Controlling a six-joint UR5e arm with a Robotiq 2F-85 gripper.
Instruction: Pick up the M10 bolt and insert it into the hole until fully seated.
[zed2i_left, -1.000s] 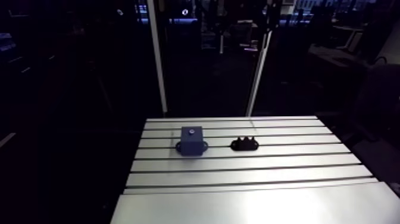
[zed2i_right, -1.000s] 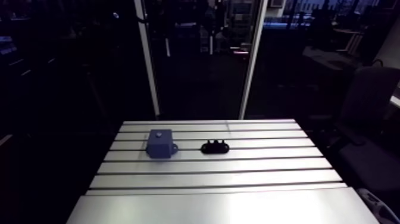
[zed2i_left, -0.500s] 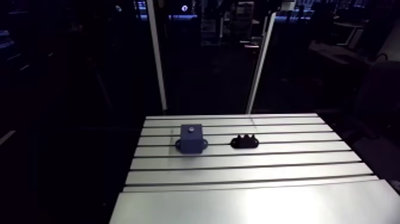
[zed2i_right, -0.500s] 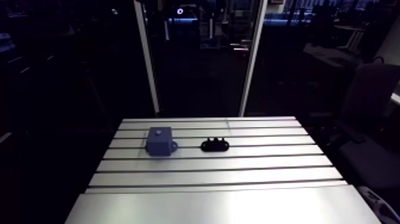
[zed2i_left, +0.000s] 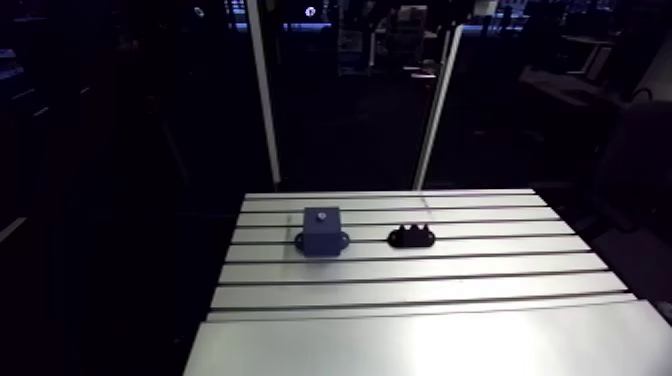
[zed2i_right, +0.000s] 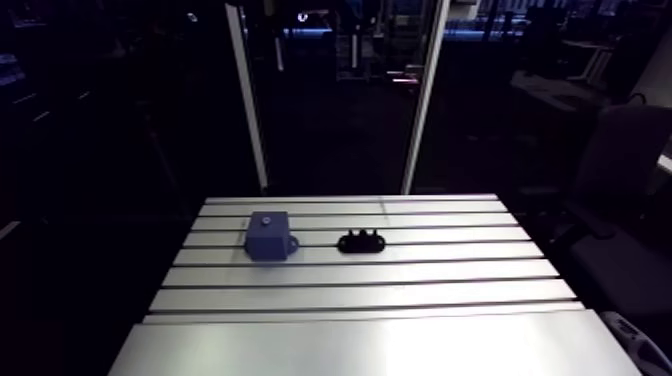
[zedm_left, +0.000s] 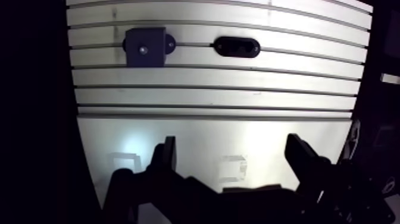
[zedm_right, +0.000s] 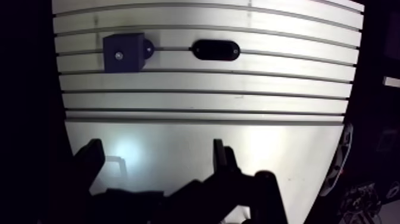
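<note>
Gripper (zedm_left: 232, 142) spread wide, holding nothing.
Can't pick out the bolt itself. Blue block (zedm_left: 144, 47), hole (zedm_left: 142, 50) on top, sits ahead around 11 o'clock; black holder (zedm_left: 237, 47) at its 3 o'clock, near but apart, on the table (zedm_left: 214, 98).

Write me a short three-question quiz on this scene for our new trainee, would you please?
1. True or false: the gripper holds a bolt.
2. What sits beside the blue block on the table? A) a black holder B) a red tray C) a screwdriver
3. Fill in: the gripper is ___ (open or shut).
Key: 1 false; 2 A; 3 open.
</note>
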